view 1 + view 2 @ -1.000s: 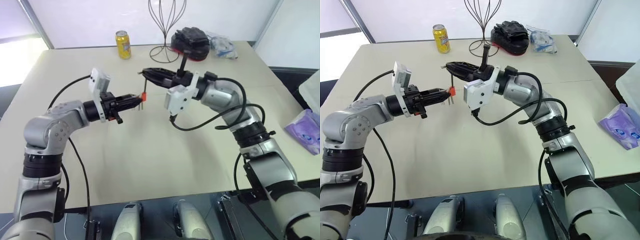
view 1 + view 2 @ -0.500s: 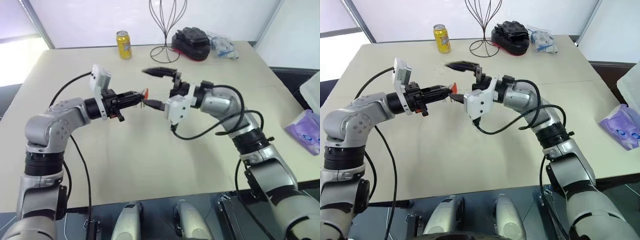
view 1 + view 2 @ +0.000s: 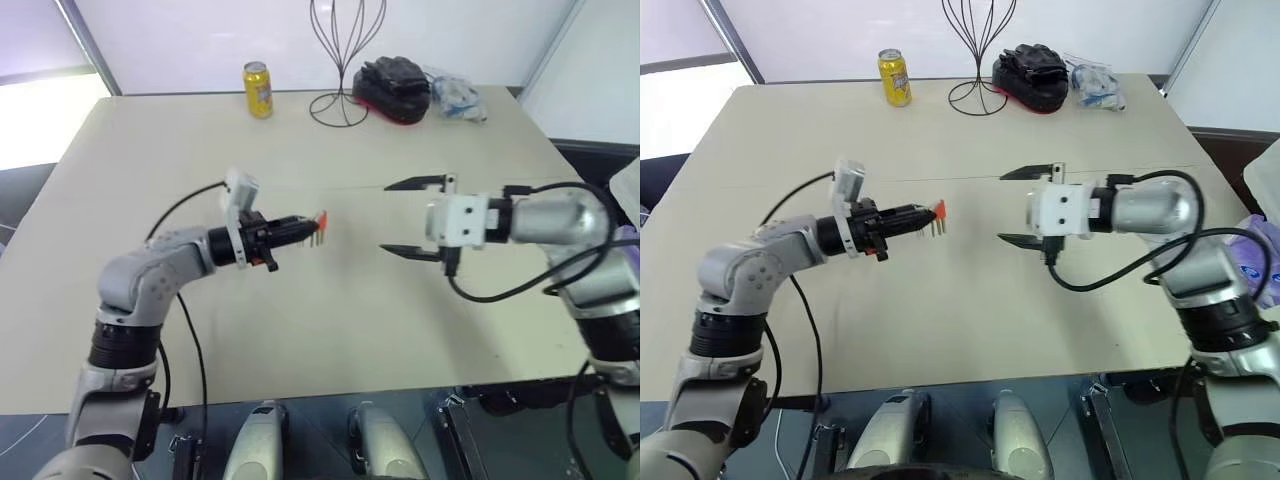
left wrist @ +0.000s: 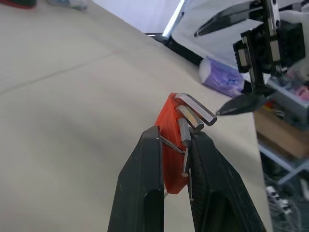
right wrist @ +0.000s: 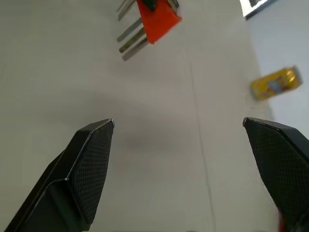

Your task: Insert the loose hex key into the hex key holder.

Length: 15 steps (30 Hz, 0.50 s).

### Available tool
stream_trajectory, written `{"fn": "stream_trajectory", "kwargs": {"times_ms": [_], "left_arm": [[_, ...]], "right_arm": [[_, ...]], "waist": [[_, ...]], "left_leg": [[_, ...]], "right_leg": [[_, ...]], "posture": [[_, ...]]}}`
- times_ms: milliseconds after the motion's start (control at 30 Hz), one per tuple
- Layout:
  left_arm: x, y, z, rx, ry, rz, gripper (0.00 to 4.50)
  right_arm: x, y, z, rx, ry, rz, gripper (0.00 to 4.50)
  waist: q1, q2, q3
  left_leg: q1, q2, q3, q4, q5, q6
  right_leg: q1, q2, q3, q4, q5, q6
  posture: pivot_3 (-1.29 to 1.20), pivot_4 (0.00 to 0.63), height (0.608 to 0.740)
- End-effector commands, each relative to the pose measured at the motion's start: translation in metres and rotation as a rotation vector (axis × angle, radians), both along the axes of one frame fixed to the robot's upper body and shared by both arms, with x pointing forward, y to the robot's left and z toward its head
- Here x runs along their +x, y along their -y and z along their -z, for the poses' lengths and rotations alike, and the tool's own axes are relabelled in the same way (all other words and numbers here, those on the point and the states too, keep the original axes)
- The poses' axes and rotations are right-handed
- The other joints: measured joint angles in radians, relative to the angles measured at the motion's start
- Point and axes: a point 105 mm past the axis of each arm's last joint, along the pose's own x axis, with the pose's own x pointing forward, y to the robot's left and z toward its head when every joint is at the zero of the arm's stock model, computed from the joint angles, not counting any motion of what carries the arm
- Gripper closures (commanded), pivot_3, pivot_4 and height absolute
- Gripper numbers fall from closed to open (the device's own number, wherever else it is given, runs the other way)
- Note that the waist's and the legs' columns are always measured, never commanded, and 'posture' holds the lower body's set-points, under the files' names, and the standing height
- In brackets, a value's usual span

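Your left gripper (image 3: 300, 229) has its fingers clamped on the hex key holder (image 3: 320, 222), held above the desk (image 3: 300, 330) near its middle, grey keys pointing down from it. Your right gripper (image 3: 405, 217) hovers just to the right, apart from the holder, fingers spread wide with nothing between them. The loose hex key may be one of the rods in the holder, but you cannot tell. A yellow can (image 3: 258, 90) stands at the far edge.

An orange-red hex key holder (image 4: 170, 145) is showing grey metal keys, a yellow can (image 3: 258, 89) is standing on the beige table (image 3: 300, 320).
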Motion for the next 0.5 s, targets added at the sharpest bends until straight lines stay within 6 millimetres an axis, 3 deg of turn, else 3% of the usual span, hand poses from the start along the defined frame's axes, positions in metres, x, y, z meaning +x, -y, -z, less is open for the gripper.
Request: {"fn": "stream_trajectory", "kwargs": {"times_ms": [33, 300, 500], "left_arm": [[-0.004, 0.017, -0.001, -0.042, -0.029, 0.052, 4.21], [0.0, 0.045, 0.017, -0.122, -0.204, 0.087, 4.21], [0.013, 0.044, 0.036, -0.163, -0.358, 0.026, 4.21]], "right_arm": [[-0.006, -0.003, -0.017, 0.034, 0.043, 0.009, 0.07], [-0.007, -0.002, -0.013, 0.015, 0.066, 0.045, 0.07], [-0.008, 0.0, -0.013, 0.023, 0.077, 0.071, 0.07]], "waist": [[-0.001, 0.0, 0.0], [-0.001, 0.0, 0.0], [-0.001, 0.0, 0.0]], "left_leg": [[0.0, 0.0, 0.0, 0.0, 0.0, 0.0], [0.001, -0.002, 0.0, 0.0, 0.0, 0.0], [0.001, -0.002, 0.0, 0.0, 0.0, 0.0]], "right_leg": [[0.0, 0.0, 0.0, 0.0, 0.0, 0.0], [0.0, 0.001, 0.0, 0.0, 0.0, 0.0], [0.001, 0.001, 0.0, 0.0, 0.0, 0.0]], "posture": [[0.0, 0.15, 0.74], [0.0, 0.15, 0.74], [0.0, 0.15, 0.74]]}}
